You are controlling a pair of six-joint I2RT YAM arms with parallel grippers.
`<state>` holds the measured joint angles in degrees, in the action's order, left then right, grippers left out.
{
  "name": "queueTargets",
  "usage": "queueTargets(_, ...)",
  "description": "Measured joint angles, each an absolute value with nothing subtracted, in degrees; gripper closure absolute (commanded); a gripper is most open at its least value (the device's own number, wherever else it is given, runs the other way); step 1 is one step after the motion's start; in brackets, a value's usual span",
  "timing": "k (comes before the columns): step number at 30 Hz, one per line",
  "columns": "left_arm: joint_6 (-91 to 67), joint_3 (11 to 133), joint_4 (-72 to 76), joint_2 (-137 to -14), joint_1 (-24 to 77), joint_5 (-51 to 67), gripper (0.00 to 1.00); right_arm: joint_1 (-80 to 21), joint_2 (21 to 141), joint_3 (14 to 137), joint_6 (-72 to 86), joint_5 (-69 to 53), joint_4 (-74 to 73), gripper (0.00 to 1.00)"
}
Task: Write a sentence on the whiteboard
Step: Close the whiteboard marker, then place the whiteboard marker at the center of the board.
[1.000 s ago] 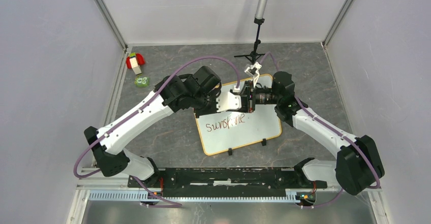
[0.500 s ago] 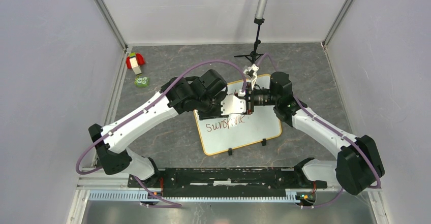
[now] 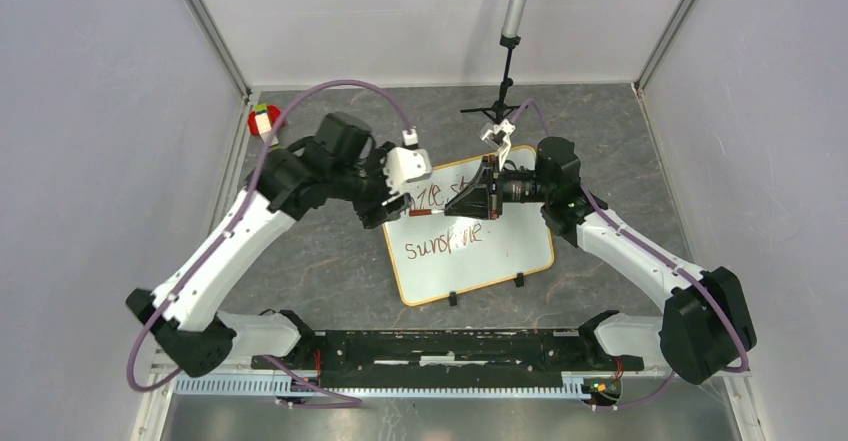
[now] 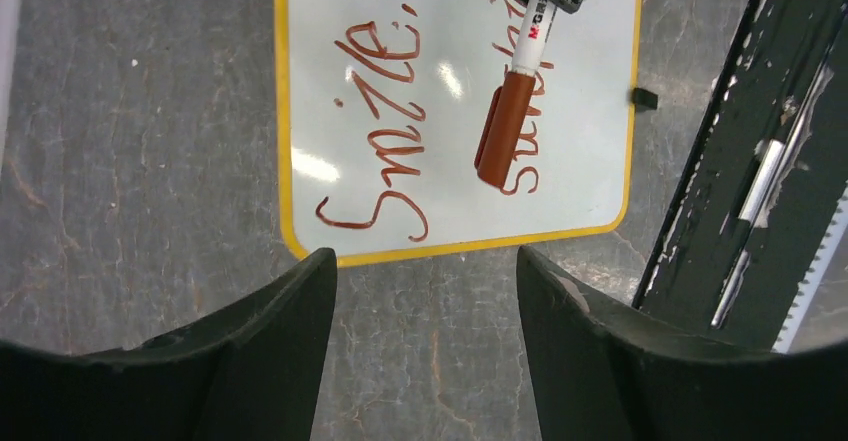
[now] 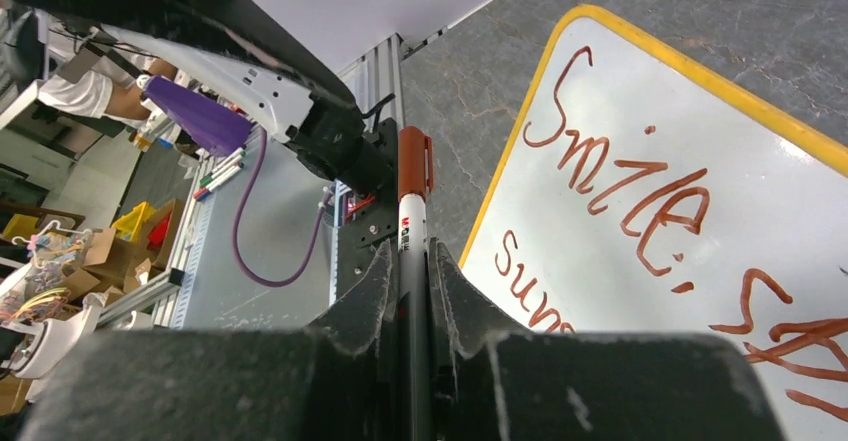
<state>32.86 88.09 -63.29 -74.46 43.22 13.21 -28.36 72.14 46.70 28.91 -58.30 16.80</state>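
The whiteboard (image 3: 515,253) lies flat on the table, with the dark red sentence (image 3: 441,245) on it in two lines. "Smile," (image 4: 385,131) reads clearly in the left wrist view, across the whiteboard (image 4: 590,161). My right gripper (image 3: 462,207) is shut on a marker (image 5: 413,223) whose red cap (image 4: 506,127) is on; it hovers level over the board. My left gripper (image 4: 425,259) is open and empty, just off the board's left edge, apart from the cap. In the right wrist view the whiteboard (image 5: 760,176) shows "Smile," (image 5: 625,183).
A black tripod stand (image 3: 498,111) rises behind the board. A red and white object (image 3: 264,119) sits at the far left. Two black clips (image 3: 519,281) sit on the board's near edge. The black base rail (image 3: 450,347) runs along the front.
My left gripper has opened, let go of the marker's cap end and drawn back to the left. The right gripper with the marker has hardly moved.
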Motion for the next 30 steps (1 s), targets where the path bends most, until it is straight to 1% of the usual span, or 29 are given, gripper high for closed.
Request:
queueTargets(2, 32.1, 86.4, -61.6, -71.0, 39.2, 16.7, 0.28, -28.3, 72.1, 46.8, 30.1, -58.7, 18.0, 1.00)
queueTargets(6, 32.1, 84.1, -59.2, -68.1, 39.3, 21.6, 0.28, -28.2, 72.1, 46.8, 33.5, -60.0, 22.3, 1.00)
queueTargets(11, 32.1, 81.3, -58.0, -69.3, 39.4, 24.3, 0.31, -28.2, 72.1, 46.7, 38.3, -61.1, 28.3, 1.00)
queueTargets(18, 32.1, 80.8, -56.4, -71.1, 39.8, 24.4, 0.41, -28.3, 72.1, 46.3, 43.4, -61.9, 34.9, 1.00)
queueTargets(19, 32.1, 80.8, -56.3, -71.2, 40.1, 24.5, 0.43, -28.3, 72.1, 46.2, 43.7, -61.9, 35.2, 1.00)
queueTargets(20, 32.1, 80.8, -56.2, -71.3, 40.5, 24.5, 0.47, -28.4, 72.1, 46.0, 43.9, -61.9, 35.5, 1.00)
queueTargets(23, 32.0, 80.8, -55.8, -71.7, 41.6, 24.7, 0.64, -28.4, 72.1, 46.0, 44.1, -61.9, 35.6, 1.00)
queueTargets(25, 31.9, 80.8, -55.7, -71.9, 41.9, 24.8, 0.72, -28.4, 72.1, 46.0, 44.1, -61.9, 35.5, 1.00)
queueTargets(29, 31.9, 80.8, -55.6, -72.2, 42.4, 25.0, 0.85, -28.5, 72.1, 46.0, 42.7, -61.8, 34.2, 1.00)
queueTargets(30, 31.9, 80.8, -55.7, -72.3, 42.5, 25.1, 0.89, -28.5, 72.1, 46.0, 42.2, -61.8, 33.7, 1.00)
